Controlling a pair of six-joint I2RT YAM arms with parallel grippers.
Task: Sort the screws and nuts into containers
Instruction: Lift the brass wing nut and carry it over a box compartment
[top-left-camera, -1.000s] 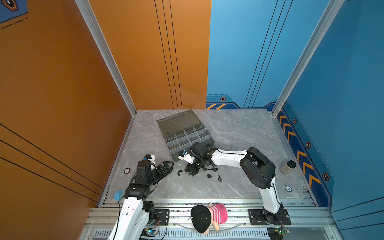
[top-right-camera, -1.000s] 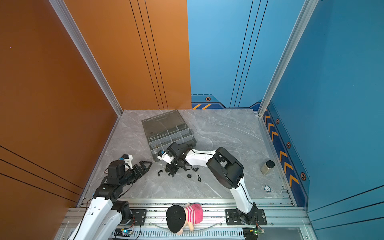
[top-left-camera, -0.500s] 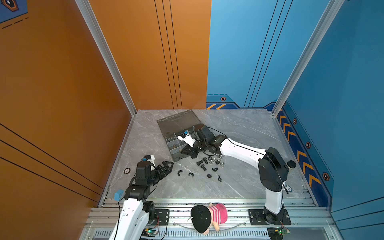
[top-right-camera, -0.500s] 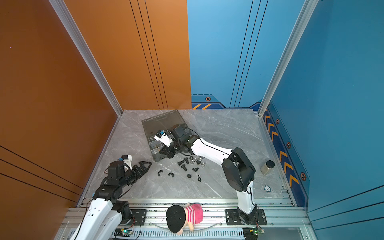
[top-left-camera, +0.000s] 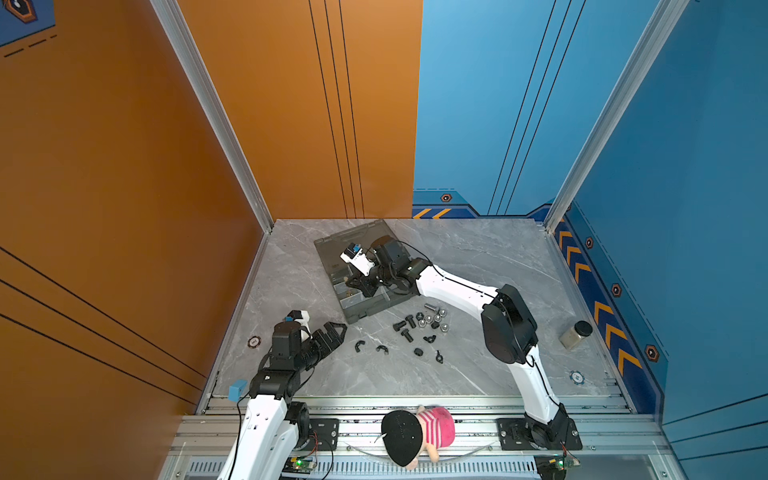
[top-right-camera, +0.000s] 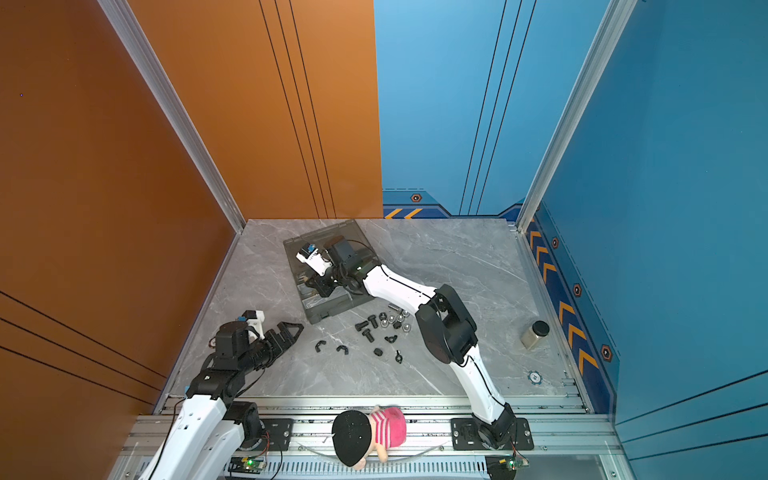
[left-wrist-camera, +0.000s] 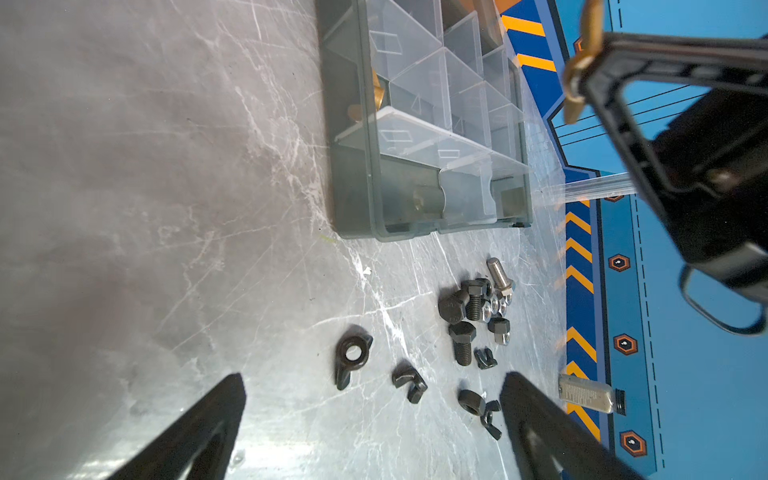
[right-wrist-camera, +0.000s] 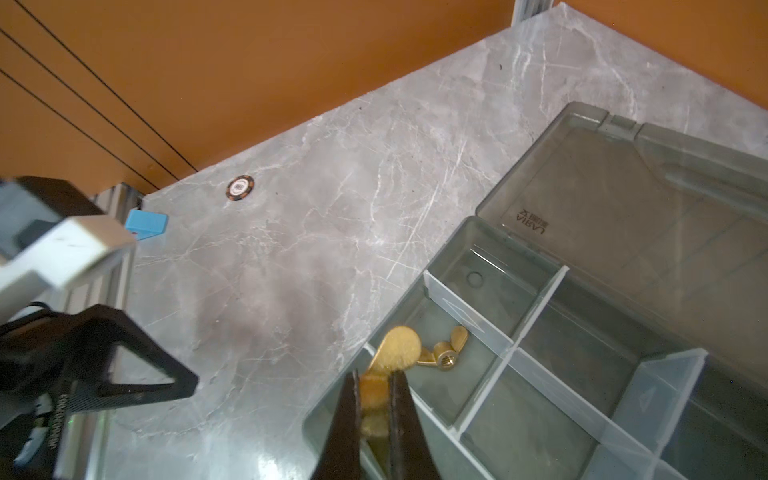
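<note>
Filed: one brass wing nut (right-wrist-camera: 442, 351), in an edge cell of the organiser case (top-left-camera: 361, 313).
In hand: second brass wing nut (right-wrist-camera: 397, 349), pinched in my right gripper (right-wrist-camera: 376, 376) above the case.
Outstanding: screws (top-left-camera: 405, 330), silver nuts (top-left-camera: 428, 320) and black wing nuts (top-left-camera: 360, 345), loose at centre of both top views.
My left gripper (left-wrist-camera: 372, 378): jaws apart, empty.

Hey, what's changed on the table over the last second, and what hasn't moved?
The right hand, shut on a brass wing nut, swung from the loose pile to above the organiser case, by the cell with a second brass wing nut. Nothing was let go. The left hand stayed open and parked; the case did not move.
</note>
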